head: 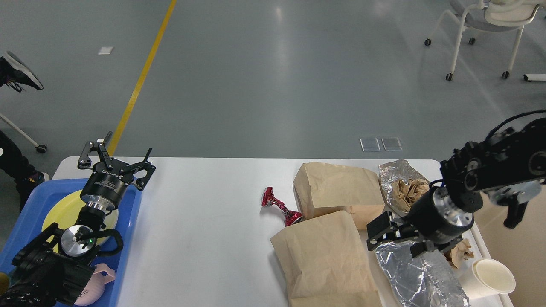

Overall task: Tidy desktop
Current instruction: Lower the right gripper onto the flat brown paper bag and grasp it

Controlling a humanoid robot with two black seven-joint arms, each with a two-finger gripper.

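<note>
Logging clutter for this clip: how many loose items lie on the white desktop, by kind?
Brown paper bags: 2, far and near
Foil wrappers: 2, far and near
Crumpled brown paper wads: 2, far and near
Crushed red can: 1
Paper cup: 1
Total: 8

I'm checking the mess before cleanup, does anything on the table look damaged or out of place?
Yes. A crushed red can lies on its side on the desktop, its end tucked under the near paper bag. Crumpled brown paper spills from torn foil wrappers near the right gripper.
</note>
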